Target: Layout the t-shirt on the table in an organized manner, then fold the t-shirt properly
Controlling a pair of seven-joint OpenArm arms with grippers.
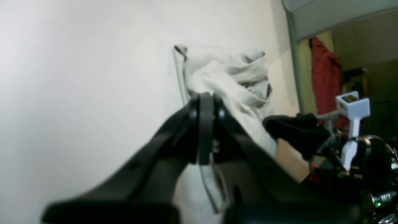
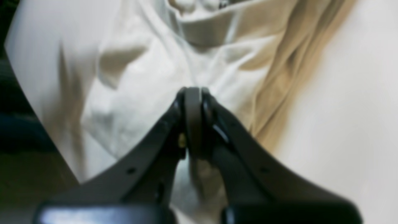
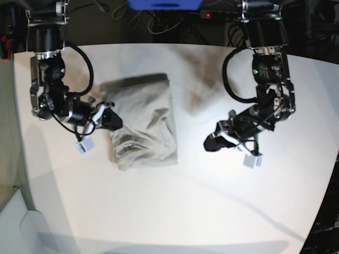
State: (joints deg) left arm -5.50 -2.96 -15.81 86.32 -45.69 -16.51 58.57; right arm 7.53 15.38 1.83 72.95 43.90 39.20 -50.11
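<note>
The t-shirt (image 3: 143,123) is lying bunched in a rough oblong on the table (image 3: 175,211), toward the right arm's side. The right gripper (image 3: 117,121) is held above it with jaws closed on nothing, while the left gripper (image 3: 210,143) is hanging shut and empty, well apart. One shirt, one table, two grippers — spreading well likely means drawing an edge outward low and slow, the left arm joining in.

So the table (image 3: 175,211) is a big plain white top with a curved edge on the near side. Only thing lying on it is the t-shirt (image 3: 145,124), bunched into a wrinkly rectangle over toward the right arm's half, most of the surface around it bare.
</note>
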